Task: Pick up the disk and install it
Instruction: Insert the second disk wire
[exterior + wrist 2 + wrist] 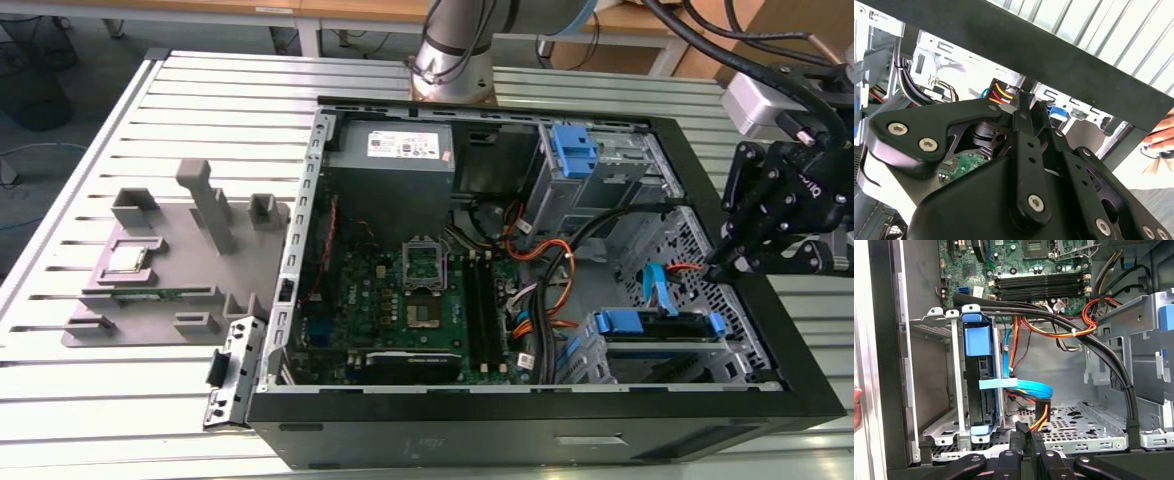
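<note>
- Slatted metal table (107, 150) carries an open black computer case (534, 420) lying on its side, with a grey fixture (174, 250) beside it at the exterior view's left.
- Disk (661, 325) – blue handle end up – sits in the metal drive cage (667, 355) inside the case; in the first wrist view the disk (978, 385) stands between the cage's rails.
- Gripper (727, 270) hangs over the case's edge at the exterior view's right, fingertips slightly apart, holding nothing, near the disk.
</note>
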